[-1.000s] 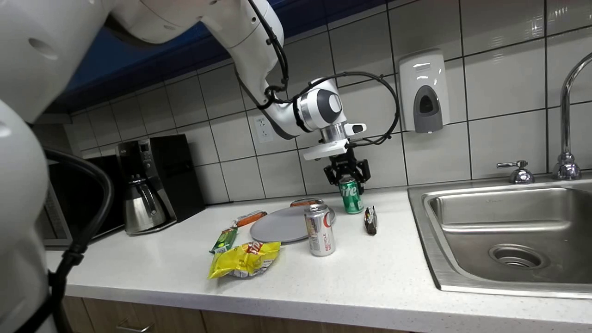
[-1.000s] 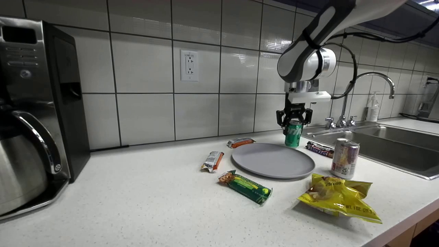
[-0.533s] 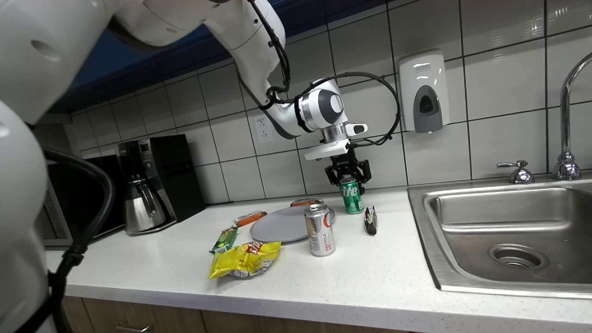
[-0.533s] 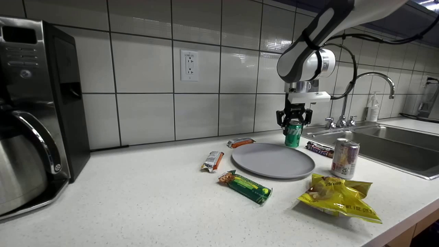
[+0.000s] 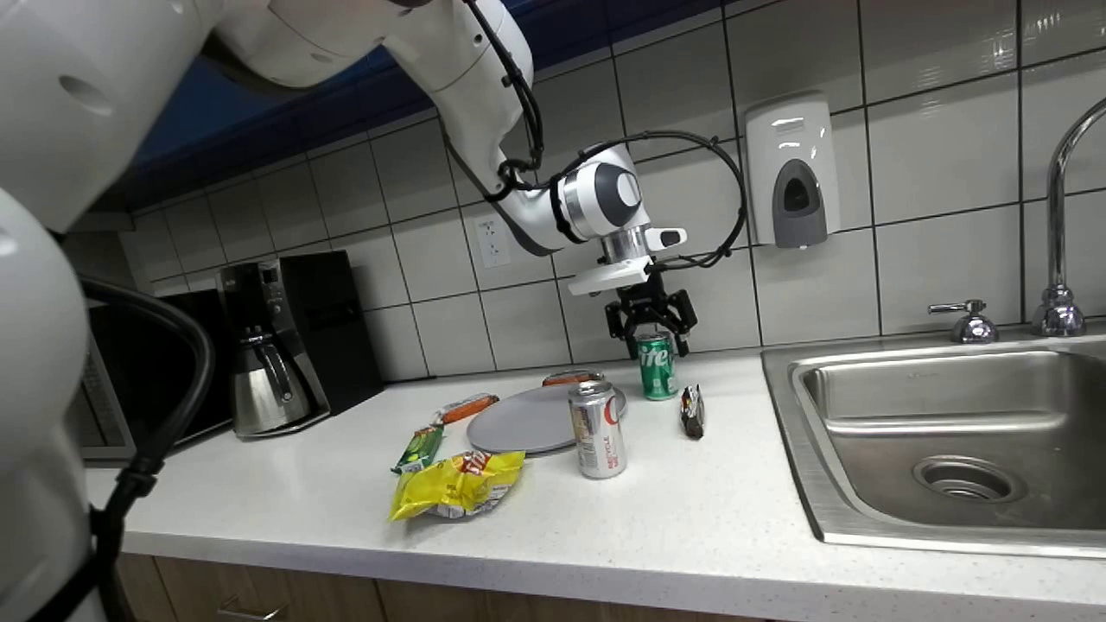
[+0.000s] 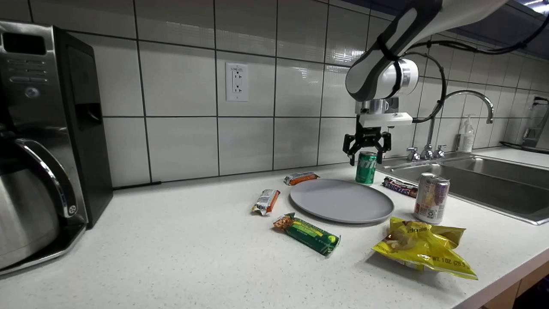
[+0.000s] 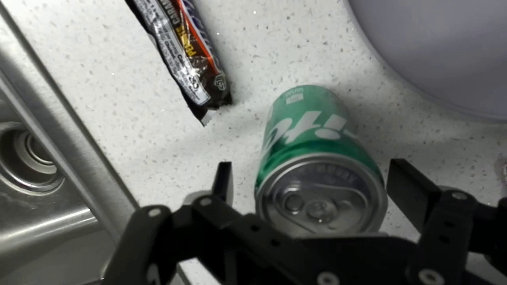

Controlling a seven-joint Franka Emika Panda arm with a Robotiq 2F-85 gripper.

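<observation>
1. White counter (image 6: pixel 180 249) runs beneath all the action.
2. Pincer (image 6: pixel 366 160) points straight down, jaws spread wide!
3. Green can (image 7: pixel 313 130) stands upright, its top between those jaws, probably touching neither, though one gap looks slim.
4. Candy bar (image 7: pixel 184 55) lies just beside the can.

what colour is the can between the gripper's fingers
Green with white lettering; the can shows best in the wrist view.
</observation>
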